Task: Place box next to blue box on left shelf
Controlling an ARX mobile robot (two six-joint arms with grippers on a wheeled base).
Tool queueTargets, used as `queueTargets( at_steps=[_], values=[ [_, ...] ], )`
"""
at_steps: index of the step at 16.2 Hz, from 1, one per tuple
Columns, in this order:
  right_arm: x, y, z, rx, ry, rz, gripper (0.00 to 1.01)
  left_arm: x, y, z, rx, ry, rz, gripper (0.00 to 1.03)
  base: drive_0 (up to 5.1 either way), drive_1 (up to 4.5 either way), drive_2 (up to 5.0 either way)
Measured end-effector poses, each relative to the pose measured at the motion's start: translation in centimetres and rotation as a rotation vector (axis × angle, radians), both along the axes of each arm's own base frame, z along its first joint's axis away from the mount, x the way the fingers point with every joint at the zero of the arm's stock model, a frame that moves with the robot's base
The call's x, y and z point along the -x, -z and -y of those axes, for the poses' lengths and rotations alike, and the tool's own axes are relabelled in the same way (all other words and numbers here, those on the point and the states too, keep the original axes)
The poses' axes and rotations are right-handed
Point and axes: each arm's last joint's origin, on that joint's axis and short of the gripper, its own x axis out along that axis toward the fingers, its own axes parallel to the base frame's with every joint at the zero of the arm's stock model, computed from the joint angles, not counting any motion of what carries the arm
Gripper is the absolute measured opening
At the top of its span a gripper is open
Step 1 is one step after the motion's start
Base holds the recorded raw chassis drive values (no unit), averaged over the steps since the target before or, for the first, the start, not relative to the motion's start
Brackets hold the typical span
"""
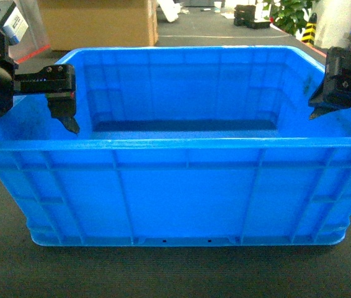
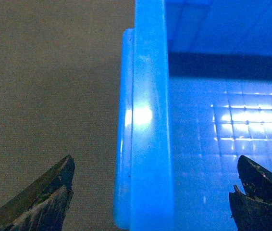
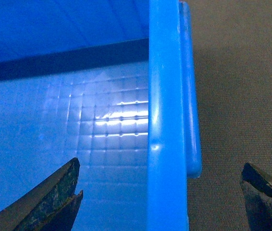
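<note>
— Looking from the head camera, where is the box [image 1: 182, 186]?

— Right in front, filling most of the view, resting upright on a dark grey surface [image 1: 175, 273]. Nothing lies inside it that I can see.

— And the left tool [image 1: 64, 112]?

— It hangs over the left end of the box. In the left wrist view its jaws stand wide, one finger [image 2: 40, 197] outside over the grey surface and the other over the gridded bottom, with the thick rim [image 2: 148, 115] between them. They touch nothing.

— The right tool [image 1: 324, 108]?

— Much the same at the right end: jaws spread wide astride the rim, gripping nothing. How high it sits above the rim I cannot quite tell.

— Anything behind?

— A brown cardboard carton [image 1: 98, 25] at the back left and a green plant [image 1: 290, 15] at the back right.
</note>
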Motion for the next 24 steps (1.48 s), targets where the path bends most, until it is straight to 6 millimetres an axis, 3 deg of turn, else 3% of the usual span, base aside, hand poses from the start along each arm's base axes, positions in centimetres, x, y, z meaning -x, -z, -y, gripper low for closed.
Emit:
queueTargets(
  at_steps=[5, 6, 11, 13, 16, 21, 24],
  values=[
    [-0.2, 0.4, -0.3, 0.02, 0.001, -0.008, 0.98, -0.5, -0.1, -0.4, -0.006, -0.019, -0.023, 0.98, 0.0, 0.0, 0.0],
    [-0.3, 0.5, -0.2, 0.028, 0.006, -0.01, 0.88, -0.5, 0.0, -0.4, -0.003, -0.011, -0.029, 0.97, 0.0, 0.0, 0.0],
    [-0.3, 0.5, -0.4, 0.051, -0.005, 0.001, 0.37, -0.3, -0.2, 0.0, -0.005, 0.002, -0.037, 0.48, 0.0, 0.0, 0.0],
    [-0.4, 0.3, -0.5, 0.078, 0.011, 0.021, 0.2, 0.4, -0.4, 0.0, -0.011, -0.005, -0.029, 0.23, 0.0, 0.0, 0.0],
    [0.7, -0.5, -0.5, 0.074, 0.009, 0.099, 0.18, 1.8, -1.1, 0.4, -0.008, 0.002, 0.068, 0.21, 0.0, 0.0, 0.0],
    [4.1, -6.6, -1.3, 0.076, 0.04, 0.442, 0.17, 5.1, -7.3, 0.8, 0.005, -0.013, 0.517, 0.21, 0.0, 0.0, 0.0],
    [6.0, -8.3, -1.3, 0.057, 0.074, 0.599, 0.16, 7.1, -9.2, 1.0, 0.018, -0.023, 0.686, 0.21, 0.0, 0.0, 0.0]
  ],
)
